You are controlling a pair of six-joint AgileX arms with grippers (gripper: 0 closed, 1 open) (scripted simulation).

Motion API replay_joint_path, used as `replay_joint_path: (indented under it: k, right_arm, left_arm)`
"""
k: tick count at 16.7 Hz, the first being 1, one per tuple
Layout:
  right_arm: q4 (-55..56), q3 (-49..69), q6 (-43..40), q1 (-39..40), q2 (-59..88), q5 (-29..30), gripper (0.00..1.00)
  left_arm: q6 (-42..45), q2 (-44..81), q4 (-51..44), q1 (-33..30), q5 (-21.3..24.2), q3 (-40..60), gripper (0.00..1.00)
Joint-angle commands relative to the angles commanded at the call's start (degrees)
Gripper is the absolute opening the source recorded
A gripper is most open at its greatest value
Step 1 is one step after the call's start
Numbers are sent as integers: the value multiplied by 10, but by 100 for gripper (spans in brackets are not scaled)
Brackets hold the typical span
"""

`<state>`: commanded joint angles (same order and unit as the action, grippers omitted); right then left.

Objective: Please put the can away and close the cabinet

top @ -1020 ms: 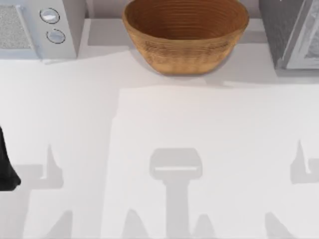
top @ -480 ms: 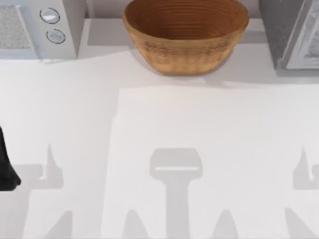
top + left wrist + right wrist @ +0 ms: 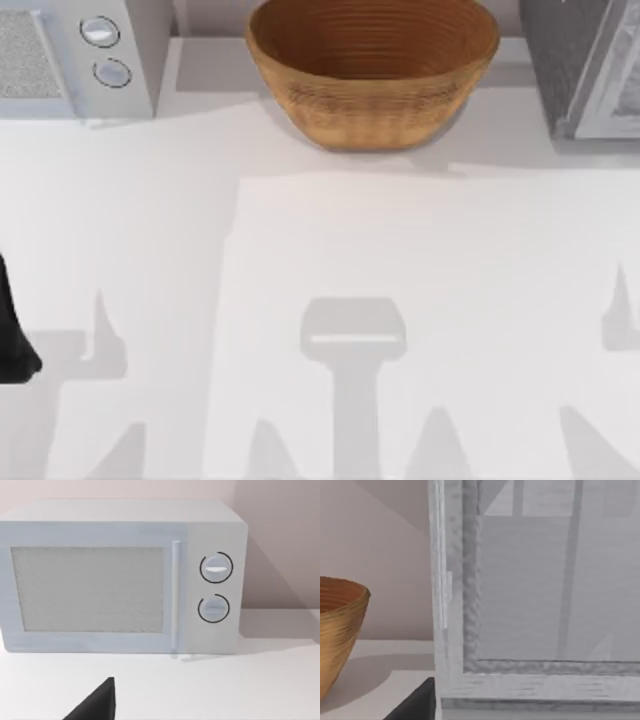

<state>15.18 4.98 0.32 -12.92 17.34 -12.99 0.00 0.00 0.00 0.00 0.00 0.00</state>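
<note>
The woven basket (image 3: 372,70) was taken as the landmark. It stood at the far edge of the white desk (image 3: 330,250), at mid-width. To the left of the basket, a grey microwave (image 3: 75,55) was set against the same far edge, its door shut and its two dials (image 3: 216,568) facing the desk. To the right of the basket, the grey cabinet (image 3: 590,65) was placed at the far right corner; from the right wrist view its framed front (image 3: 540,595) was seen close up, with the basket rim (image 3: 340,605) beside it. The whole desk surface in front of the basket was crossed by arm shadows.

The left arm (image 3: 12,330) was parked at the left desk edge, well in front of the basket. A dark pincer tip was visible in each wrist view ( (image 3: 97,702), (image 3: 417,702)); whether either pincer was released or clenched cannot be told. The location of the can could not be determined.

Compared with one second before, the shadow at the right desk edge had shifted further right; basket, microwave, cabinet and left arm were unchanged.
</note>
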Motion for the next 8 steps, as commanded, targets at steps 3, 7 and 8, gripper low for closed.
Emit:
replay_joint_path:
  k: [3, 7, 8]
  right_arm:
    - [116, 35, 1, -99, 148, -95, 100]
    - [278, 84, 3, -239, 368, -231, 100]
    - [317, 96, 3, -272, 422, -263, 100]
  left_arm:
    - [0, 0, 0, 0, 0, 0, 100]
    - [0, 0, 0, 0, 0, 0, 100]
    - [0, 0, 0, 0, 0, 0, 100]
